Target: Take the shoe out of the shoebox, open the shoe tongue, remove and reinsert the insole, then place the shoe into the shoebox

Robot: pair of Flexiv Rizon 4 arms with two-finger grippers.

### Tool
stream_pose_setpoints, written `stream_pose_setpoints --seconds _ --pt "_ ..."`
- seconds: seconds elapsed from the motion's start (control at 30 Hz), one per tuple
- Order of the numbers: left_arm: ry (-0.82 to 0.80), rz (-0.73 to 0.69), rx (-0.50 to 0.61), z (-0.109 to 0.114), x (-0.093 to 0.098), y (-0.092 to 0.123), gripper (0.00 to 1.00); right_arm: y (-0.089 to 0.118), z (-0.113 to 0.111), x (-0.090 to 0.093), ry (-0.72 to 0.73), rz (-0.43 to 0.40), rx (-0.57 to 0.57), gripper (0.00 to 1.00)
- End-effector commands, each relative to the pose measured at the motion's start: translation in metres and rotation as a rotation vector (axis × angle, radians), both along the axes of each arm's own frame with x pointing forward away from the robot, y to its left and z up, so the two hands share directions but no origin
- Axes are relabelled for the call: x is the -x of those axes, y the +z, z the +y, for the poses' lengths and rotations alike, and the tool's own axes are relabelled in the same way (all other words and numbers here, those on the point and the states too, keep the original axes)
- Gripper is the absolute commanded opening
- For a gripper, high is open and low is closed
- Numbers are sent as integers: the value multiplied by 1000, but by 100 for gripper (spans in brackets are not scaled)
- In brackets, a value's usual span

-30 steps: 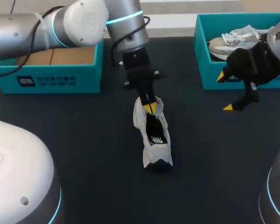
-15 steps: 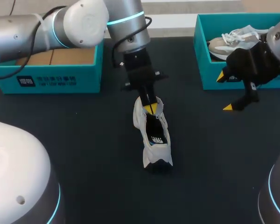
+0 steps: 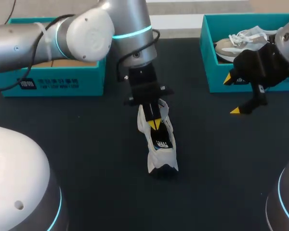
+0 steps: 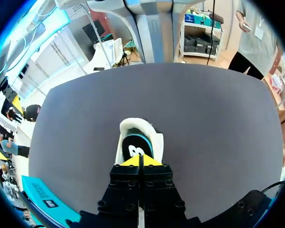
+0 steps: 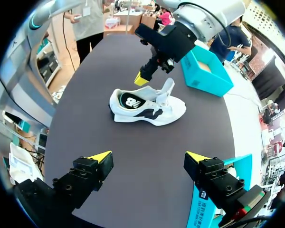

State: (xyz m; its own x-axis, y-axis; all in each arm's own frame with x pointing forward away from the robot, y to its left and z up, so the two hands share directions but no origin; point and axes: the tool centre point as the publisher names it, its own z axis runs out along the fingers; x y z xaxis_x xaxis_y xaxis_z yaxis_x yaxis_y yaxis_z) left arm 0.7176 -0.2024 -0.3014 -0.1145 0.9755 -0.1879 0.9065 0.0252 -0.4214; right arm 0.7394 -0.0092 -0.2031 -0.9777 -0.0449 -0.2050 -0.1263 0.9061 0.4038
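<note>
— Where do we have the white sneaker (image 3: 163, 155)?
— Upright on its sole on the black table (image 3: 86, 144), between the left shoebox (image 3: 62, 82) and the right shoebox (image 3: 216, 77), and well apart from both. Its heel points toward us and its toe toward the far edge.
— And inside it?
— From the left wrist we look straight into the opening, and the dark insole (image 4: 135, 148) lies in the shoe. From the right wrist we see the tongue (image 5: 168, 88) standing up at the front of the opening.
— Our left gripper (image 4: 138, 160)?
— At the front of that opening, by the tongue, tips pressed together. We cannot make out anything pinched between them.
— The right gripper (image 5: 148, 156)?
— Its fingers are spread wide and hold nothing. It hangs above the table just in front of the right shoebox.
— What's in that box?
— A second sneaker (image 3: 233, 44), beige and white with white laces. The left shoebox is partly hidden by our left arm (image 3: 82, 26), and we see only brown cardboard inside it.
</note>
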Motion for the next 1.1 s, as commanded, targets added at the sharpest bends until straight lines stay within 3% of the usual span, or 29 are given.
stream_pose_setpoints --seconds 0.03,0.63,0.87,0.97,1.1 --pt "3 -20 -20 -7 7 -17 0 -1 0 0 0 0 1 100" --pt "89 -80 -44 -19 -5 -65 0 -1 0 0 0 0 1 100" --pt "103 -112 -66 -26 5 -91 0 -1 0 0 0 0 1 100" --pt "112 -122 -68 -26 6 -92 0 -1 0 0 0 0 1 100" --pt "118 -114 -44 -18 10 -77 0 -1 0 0 0 0 1 100"
